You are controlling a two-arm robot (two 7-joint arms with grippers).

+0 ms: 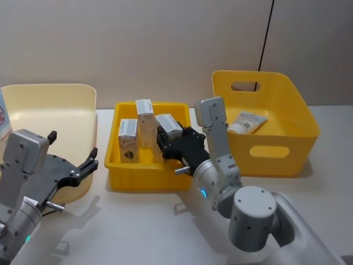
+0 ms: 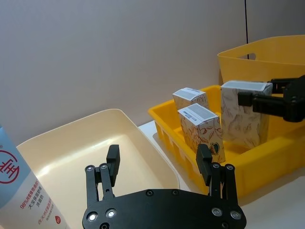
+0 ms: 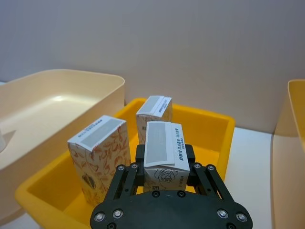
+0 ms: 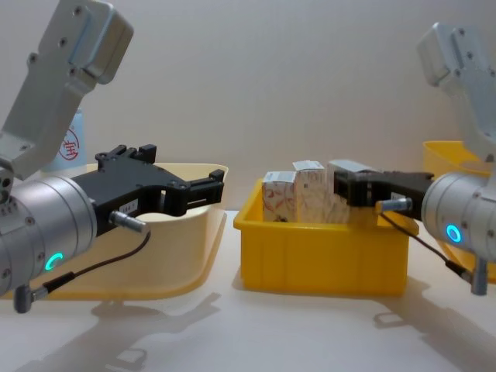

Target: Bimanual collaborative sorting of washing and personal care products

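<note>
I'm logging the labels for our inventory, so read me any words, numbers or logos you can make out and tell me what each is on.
"98%": start of a red text line on the light-blue tube; the characters after it are too small to read.
Red circular logo on that tube: one character, partly cut off, unreadable.
Print on the cartons' grey top labels: too blurred to read.

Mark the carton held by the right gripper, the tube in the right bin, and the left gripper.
Held carton (image 3: 163,148): right wrist view, grey top flap.
Tube (image 1: 248,122): head view, mid-body, lying in the bin.
Left gripper (image 2: 159,162): left wrist view, open gap between the fingertips.
</note>
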